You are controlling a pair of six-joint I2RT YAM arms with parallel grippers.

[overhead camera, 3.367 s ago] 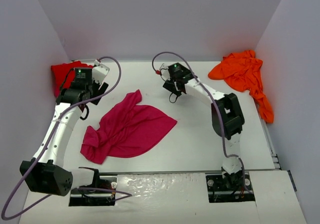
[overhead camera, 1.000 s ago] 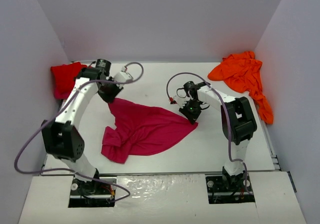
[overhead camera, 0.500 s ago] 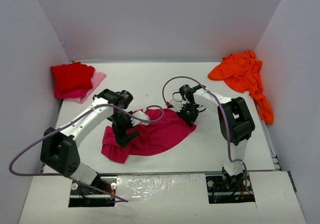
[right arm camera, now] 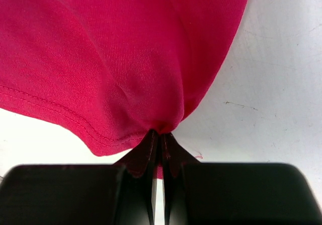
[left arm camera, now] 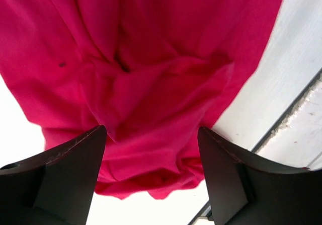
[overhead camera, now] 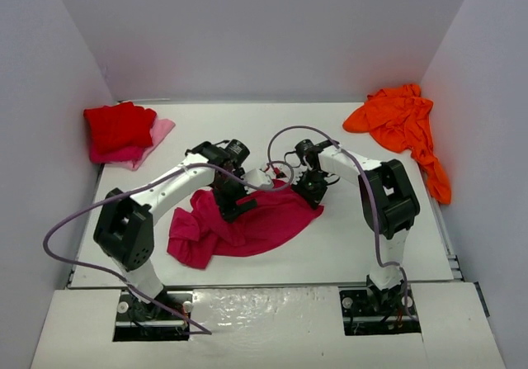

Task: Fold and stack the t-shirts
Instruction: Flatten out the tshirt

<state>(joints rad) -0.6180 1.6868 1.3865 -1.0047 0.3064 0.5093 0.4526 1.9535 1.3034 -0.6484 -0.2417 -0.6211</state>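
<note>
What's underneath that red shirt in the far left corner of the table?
A paler pink cloth lies under the red shirt, showing only along its right and near edges. The rest is covered, so whether it is another folded shirt cannot be told.

You have nothing to read here: no text, label, brand, number or sign is legible in any of the three views.
</note>
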